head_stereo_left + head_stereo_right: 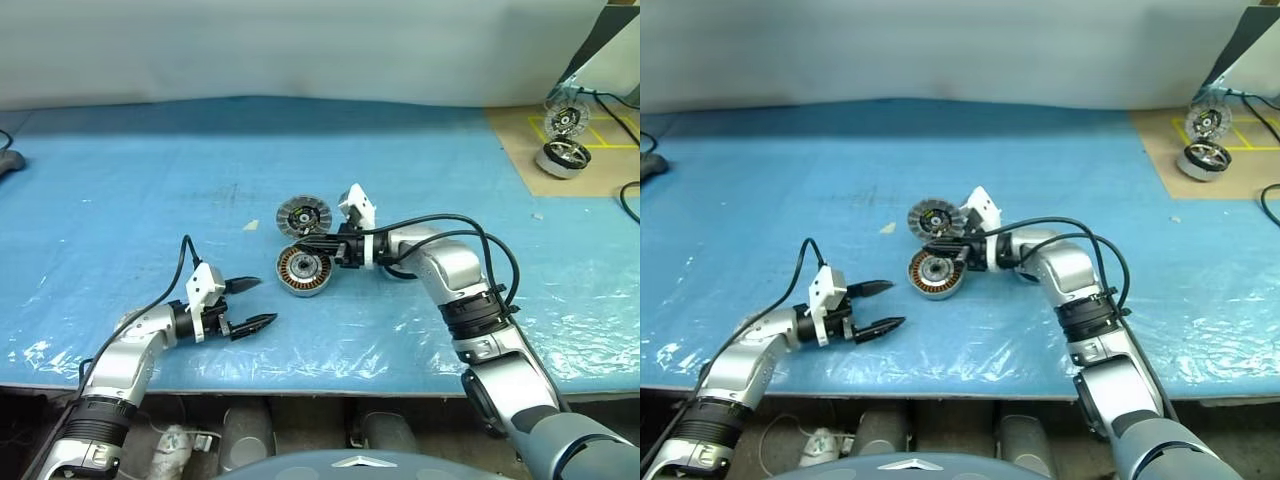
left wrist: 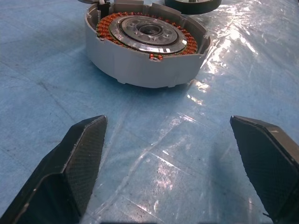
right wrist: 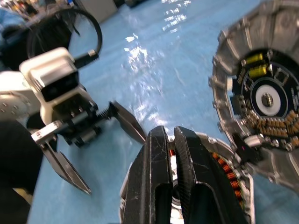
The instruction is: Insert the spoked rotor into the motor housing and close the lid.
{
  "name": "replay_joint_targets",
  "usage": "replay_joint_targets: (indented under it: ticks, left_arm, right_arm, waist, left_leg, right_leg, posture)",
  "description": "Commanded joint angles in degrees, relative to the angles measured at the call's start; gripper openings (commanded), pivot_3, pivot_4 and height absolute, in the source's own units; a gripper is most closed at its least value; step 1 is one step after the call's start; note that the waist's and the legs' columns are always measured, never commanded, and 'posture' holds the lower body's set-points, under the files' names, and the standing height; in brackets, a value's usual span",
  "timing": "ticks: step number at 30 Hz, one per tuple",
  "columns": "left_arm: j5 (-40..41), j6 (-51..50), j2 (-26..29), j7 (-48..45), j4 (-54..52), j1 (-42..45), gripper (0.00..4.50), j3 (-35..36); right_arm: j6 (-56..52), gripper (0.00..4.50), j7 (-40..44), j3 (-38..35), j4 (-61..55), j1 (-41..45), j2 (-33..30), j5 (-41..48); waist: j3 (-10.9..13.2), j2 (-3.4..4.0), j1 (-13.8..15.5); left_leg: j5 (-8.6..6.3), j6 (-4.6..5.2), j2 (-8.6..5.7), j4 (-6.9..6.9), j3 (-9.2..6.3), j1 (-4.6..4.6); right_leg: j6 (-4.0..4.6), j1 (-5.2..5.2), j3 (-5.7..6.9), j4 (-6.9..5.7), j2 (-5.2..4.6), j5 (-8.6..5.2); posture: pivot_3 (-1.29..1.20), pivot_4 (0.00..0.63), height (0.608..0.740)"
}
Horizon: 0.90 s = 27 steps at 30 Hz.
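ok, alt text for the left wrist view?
A round motor housing with copper windings and a silvery hub inside sits on blue plastic sheeting. The open left end effector points at it, apart from it.

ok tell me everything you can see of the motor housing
The motor housing is a squat round ring with a pale grey metal-looking wall, sitting flat on the blue plastic-covered table. Copper-orange windings run round its inside, and a silvery disc, apparently the hub, sits in its centre. It lies just ahead of the open left gripper, apart from it. The right gripper, fingers shut, hangs over its rim; whether it touches is unclear. The lid lies close behind it, segmented face up.
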<state>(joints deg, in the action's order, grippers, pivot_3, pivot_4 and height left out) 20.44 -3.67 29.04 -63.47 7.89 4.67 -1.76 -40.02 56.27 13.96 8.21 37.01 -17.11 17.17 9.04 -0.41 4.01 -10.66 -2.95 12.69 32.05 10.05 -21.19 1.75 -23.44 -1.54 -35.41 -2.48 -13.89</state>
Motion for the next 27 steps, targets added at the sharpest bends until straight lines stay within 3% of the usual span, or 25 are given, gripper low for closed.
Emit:
replay_joint_targets:
  ticks: [1,6,12,27]
  left_arm:
    - [-0.05,-0.04,0.28,-0.25,-0.98,-0.70,4.50,-0.21]
    - [-0.10,0.02,0.26,-0.31,-1.07,-0.91,4.50,-0.33]
    - [-0.24,0.22,0.37,-0.31,-1.14,-1.26,4.50,-0.33]
    - [-0.73,0.99,0.38,-0.71,-0.15,-1.02,4.50,-0.52]
  right_arm:
    - [3.35,0.25,-0.23,3.87,-0.73,-1.06,-1.22,-3.59]
    - [5.62,0.25,-1.29,6.93,2.72,-1.90,-0.76,-7.06]
    - [11.63,0.25,-0.55,15.40,2.72,-3.64,-5.71,-16.25]
    - [3.45,0.25,2.61,1.47,-1.81,-0.51,-1.45,-1.50]
  waist:
    - [0.00,0.00,-0.02]
    - [0.00,0.01,-0.12]
    - [-0.04,-0.01,-0.10]
    - [-0.03,-0.01,-0.04]
  left_leg:
    - [0.00,0.00,0.00,0.01,0.00,0.00]
    - [0.00,0.00,0.00,0.02,0.02,0.05]
    - [0.00,0.00,-0.01,0.04,0.01,0.25]
    - [0.00,0.01,-0.02,0.13,0.02,0.10]
  right_leg:
    - [0.08,0.00,-0.01,0.00,0.00,-0.05]
    - [0.11,0.02,-0.05,0.00,0.00,-0.08]
    - [0.11,0.22,-0.05,0.00,-0.01,-0.09]
    - [0.10,0.13,-0.10,0.03,-0.01,-0.11]
  posture:
    - [0.00,0.150,0.740]
    - [0.00,0.150,0.740]
    - [0.00,0.150,0.740]
    - [0.00,0.150,0.740]
